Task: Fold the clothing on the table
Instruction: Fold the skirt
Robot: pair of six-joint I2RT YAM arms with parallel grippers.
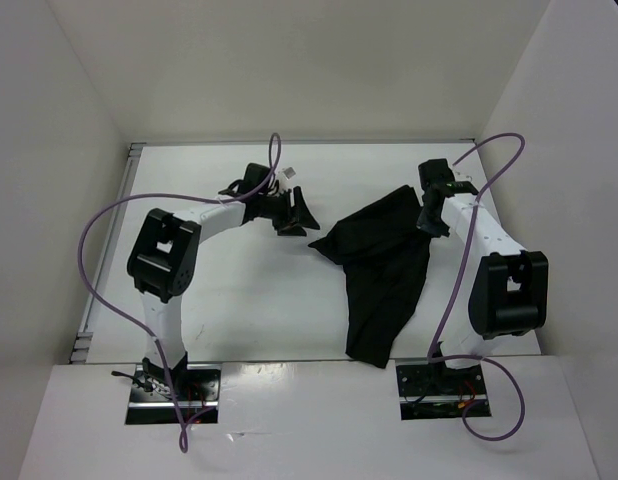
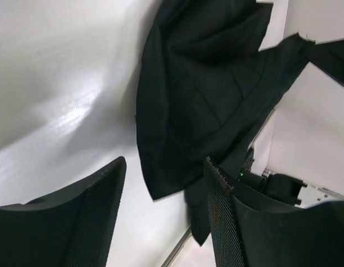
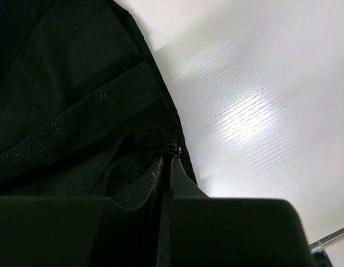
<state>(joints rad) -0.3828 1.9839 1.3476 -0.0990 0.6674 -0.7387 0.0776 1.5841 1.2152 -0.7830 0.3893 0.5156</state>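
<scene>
— Trouble could come from the right gripper [image 1: 429,220]. Its jaws are pressed together on one far corner of the cloth [image 1: 384,270], and it is only a small pinch. If it pulls hard, I think the corner could slip out.
— And the left gripper [image 1: 292,212]?
— Its jaws are spread wide with nothing in them. The cloth's side tip lies just in front of them, not between them. If they shut too soon, they may grab only air, or bunch the cloth up.
— Where is the cloth?
— On the table [image 1: 239,300], trailing down from the right jaws.
— Which way does it lie?
— Its long way runs from the right jaws back toward that arm's base. The thin end points at the near edge. It looks lumpy, not flat.
</scene>
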